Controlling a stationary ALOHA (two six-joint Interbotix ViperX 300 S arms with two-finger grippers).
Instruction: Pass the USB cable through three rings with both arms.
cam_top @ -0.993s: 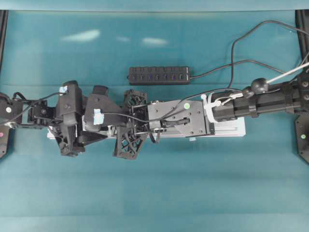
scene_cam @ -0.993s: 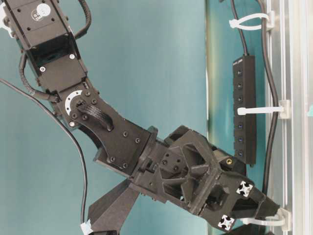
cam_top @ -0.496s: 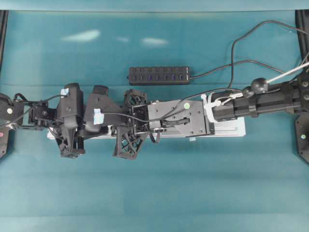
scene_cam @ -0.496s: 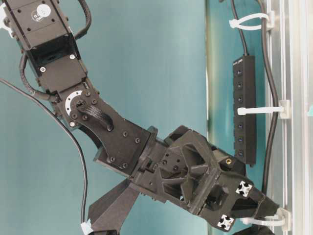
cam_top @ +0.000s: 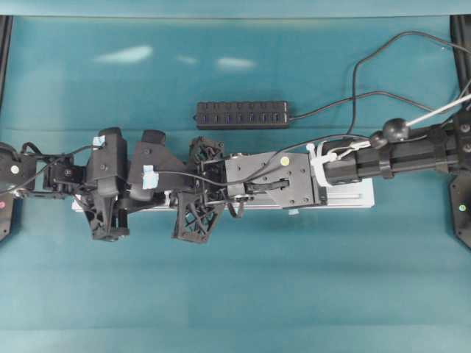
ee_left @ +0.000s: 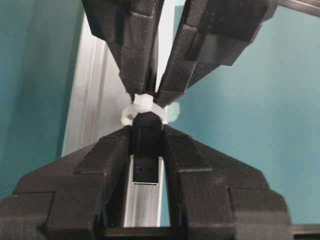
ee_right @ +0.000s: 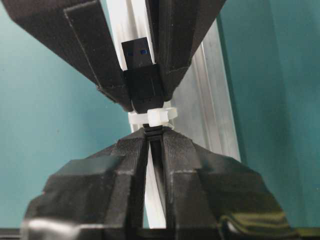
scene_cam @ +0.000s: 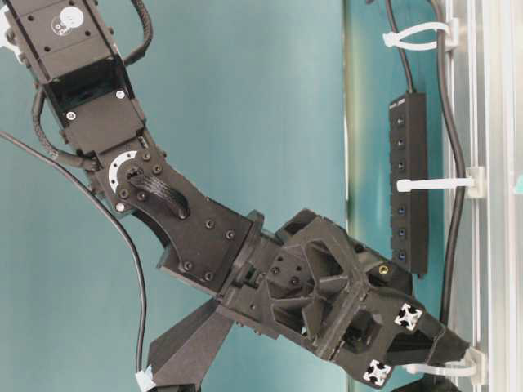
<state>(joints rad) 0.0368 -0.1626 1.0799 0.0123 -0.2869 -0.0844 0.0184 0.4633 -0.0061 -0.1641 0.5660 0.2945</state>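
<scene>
Where the USB cable's plug pokes out of a white ring, the left gripper is clamped on the plug's black body, its 2 fingers pressing both sides; the metal tip points back toward the left wrist camera. On the far side of that ring the right gripper is pinched tight on the thin cord just behind the ring, so both grippers meet nose to nose with the ring between them. The right wrist view shows the same from the other side: ring touching the plug's black housing, blue insert of the connector visible beyond it. That ring sits on the silver aluminium rail, which runs lengthwise under both grippers.

Table-level view: 2 more rings stand along the rail, with the black cord running through them beside the rail; a 3rd ring is at the gripper tip low in that view.

Overhead: both arms lie along the rail, left gripper near the rail's left end, right gripper just beside it. A black multi-port hub lies apart from the rail on the far side, on the teal table cover.
</scene>
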